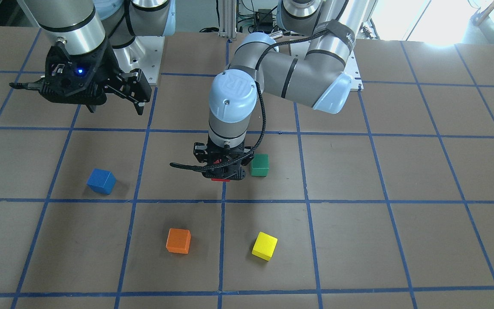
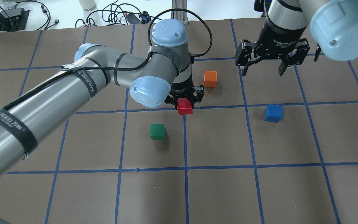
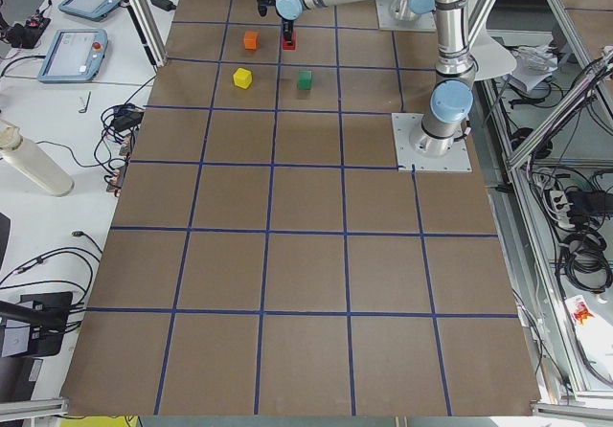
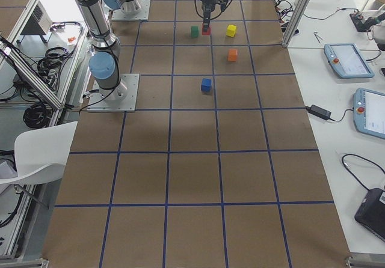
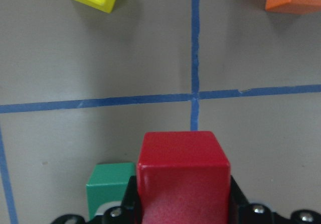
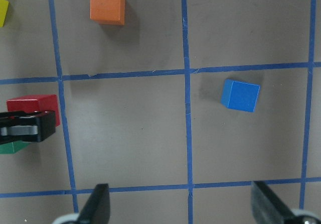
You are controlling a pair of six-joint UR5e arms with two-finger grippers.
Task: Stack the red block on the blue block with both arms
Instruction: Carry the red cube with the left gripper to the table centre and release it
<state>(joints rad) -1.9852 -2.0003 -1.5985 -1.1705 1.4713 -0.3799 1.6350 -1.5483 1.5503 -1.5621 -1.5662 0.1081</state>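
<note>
My left gripper point(image 2: 185, 99) is shut on the red block point(image 2: 185, 106) and holds it near a tape crossing at mid-table. In the left wrist view the red block point(image 5: 183, 176) sits between the black fingers point(image 5: 239, 201). In the front-facing view only a red sliver point(image 1: 220, 180) shows under the left gripper point(image 1: 223, 171). The blue block point(image 2: 273, 113) lies alone on the table to the right, also in the top view and the right wrist view point(image 6: 241, 95). My right gripper point(image 2: 270, 70) hangs open and empty, beyond the blue block and above it.
A green block point(image 2: 157, 131) lies close by the left gripper. An orange block point(image 2: 210, 78) lies just past the left gripper. A yellow block point(image 1: 264, 246) lies near the orange one point(image 1: 178, 240). Blue tape lines grid the brown table point(image 2: 216, 186).
</note>
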